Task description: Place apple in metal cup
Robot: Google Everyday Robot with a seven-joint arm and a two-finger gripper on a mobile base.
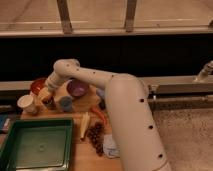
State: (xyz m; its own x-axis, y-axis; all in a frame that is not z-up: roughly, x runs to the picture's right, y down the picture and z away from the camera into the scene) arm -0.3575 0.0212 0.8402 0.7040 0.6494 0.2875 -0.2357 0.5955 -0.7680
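My gripper (45,93) is at the back left of the wooden table, at the end of the white arm that reaches in from the lower right. It is shut on the apple (44,94), a small pale yellow round fruit. The apple hangs just above the metal cup (48,104), a small dark shiny cup partly hidden under the gripper. The cup stands between the white cup (27,103) and the grey-blue cup (65,103).
A red-orange bowl (36,85) and a purple bowl (77,88) stand behind the cups. A green tray (35,146) lies at the front left. A corn cob (84,125), dark grapes (95,138) and a cloth (110,148) lie beside the arm.
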